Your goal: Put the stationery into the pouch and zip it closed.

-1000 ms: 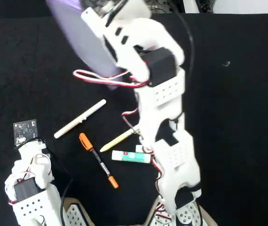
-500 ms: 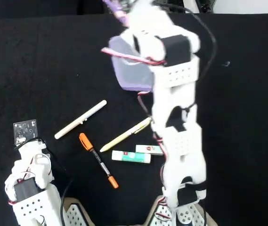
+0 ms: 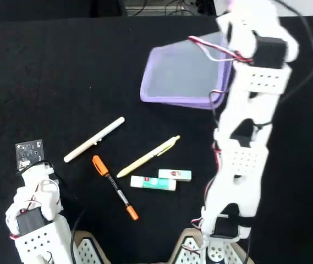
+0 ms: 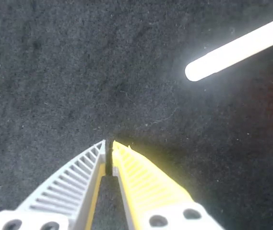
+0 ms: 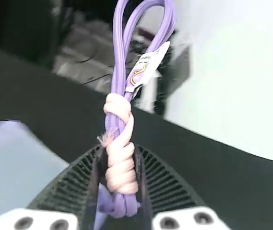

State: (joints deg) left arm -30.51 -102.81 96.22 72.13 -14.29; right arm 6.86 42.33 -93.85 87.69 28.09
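Right wrist view: right hand (image 5: pixel 119 160) clamped on the purple cord (image 5: pixel 141 43) of the pouch (image 5: pixel 11 163), seemingly to position it.

Left wrist view: left hand (image 4: pixel 108 146) closed, empty (parked), near a white pen (image 4: pixel 237 50).

High view: pouch lies just beside the right hand; stationery (image 3: pixel 145 159) sits well apart on the bench (image 3: pixel 62 66).

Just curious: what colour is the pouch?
The pouch is pale purple, clearest in the high view.

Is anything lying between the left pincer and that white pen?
No. Bare black cloth runs from the left pincer to the white pen, seen in the left wrist view.
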